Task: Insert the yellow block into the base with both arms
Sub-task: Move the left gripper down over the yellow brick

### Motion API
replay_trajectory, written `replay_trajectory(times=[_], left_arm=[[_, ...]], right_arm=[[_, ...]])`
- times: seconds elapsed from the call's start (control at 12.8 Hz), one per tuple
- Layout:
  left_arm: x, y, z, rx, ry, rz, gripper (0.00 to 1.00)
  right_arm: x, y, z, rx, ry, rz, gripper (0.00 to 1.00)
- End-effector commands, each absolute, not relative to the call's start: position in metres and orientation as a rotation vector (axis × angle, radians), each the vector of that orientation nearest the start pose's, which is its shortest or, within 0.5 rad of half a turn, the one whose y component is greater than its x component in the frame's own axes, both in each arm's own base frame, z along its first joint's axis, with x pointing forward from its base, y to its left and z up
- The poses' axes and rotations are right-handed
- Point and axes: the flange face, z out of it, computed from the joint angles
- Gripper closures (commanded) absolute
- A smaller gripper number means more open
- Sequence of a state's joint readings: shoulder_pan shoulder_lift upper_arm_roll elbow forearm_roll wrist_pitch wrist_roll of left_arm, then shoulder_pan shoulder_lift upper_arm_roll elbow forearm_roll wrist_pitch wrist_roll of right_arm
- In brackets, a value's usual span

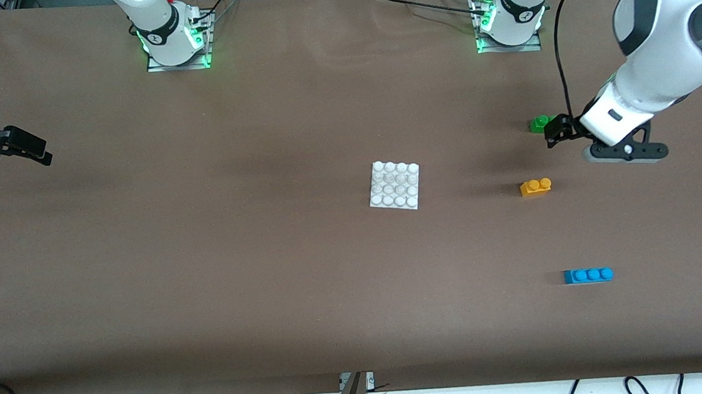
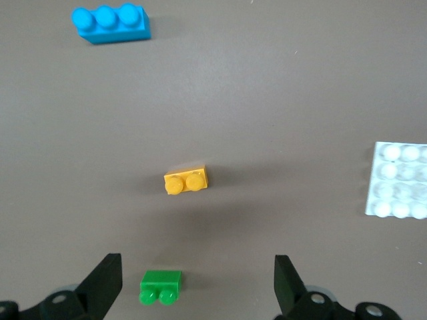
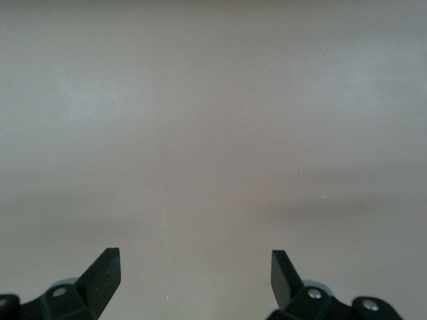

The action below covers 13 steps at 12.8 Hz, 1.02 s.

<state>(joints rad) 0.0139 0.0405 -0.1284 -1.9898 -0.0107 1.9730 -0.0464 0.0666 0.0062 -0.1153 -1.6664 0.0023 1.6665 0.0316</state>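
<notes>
The yellow block lies on the brown table toward the left arm's end; it also shows in the left wrist view. The white studded base sits near the table's middle, and its edge shows in the left wrist view. My left gripper is open and empty, up over the green brick, with the yellow block nearer the front camera than that brick. In the left wrist view the green brick shows between its fingers. My right gripper is open and empty at the right arm's end, over bare table.
A blue three-stud brick lies nearer the front camera than the yellow block, also in the left wrist view. Cables hang off the table's front edge. The arm bases stand along the edge farthest from the front camera.
</notes>
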Motion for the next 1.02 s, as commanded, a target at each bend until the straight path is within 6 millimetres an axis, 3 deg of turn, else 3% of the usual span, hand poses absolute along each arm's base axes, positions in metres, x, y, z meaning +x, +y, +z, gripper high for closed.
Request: replay_trajectory(times=[0.0,0.23,0.47,0.94], left_arm=[[0.549,-0.051,0.386,-3.136,0.11,0.05,0.0],[0.541,-0.045,0.341,-3.144,0.105,0.014,0.0],[0.549,-0.038,0.296,-3.155,0.085,0.009,0.0],[0.552,-0.027,0.242,-3.163,0.054,0.023,0.0]], right_arm=[[0.555,-0.028,0.582,-3.116,0.115,0.05,0.0],[0.555,-0.027,0.583,-3.11,0.116,0.047,0.0],[0.556,-0.026,0.582,-3.107,0.128,0.045,0.0],[0.556,-0.025,0.582,-3.106,0.126,0.05,0.0]])
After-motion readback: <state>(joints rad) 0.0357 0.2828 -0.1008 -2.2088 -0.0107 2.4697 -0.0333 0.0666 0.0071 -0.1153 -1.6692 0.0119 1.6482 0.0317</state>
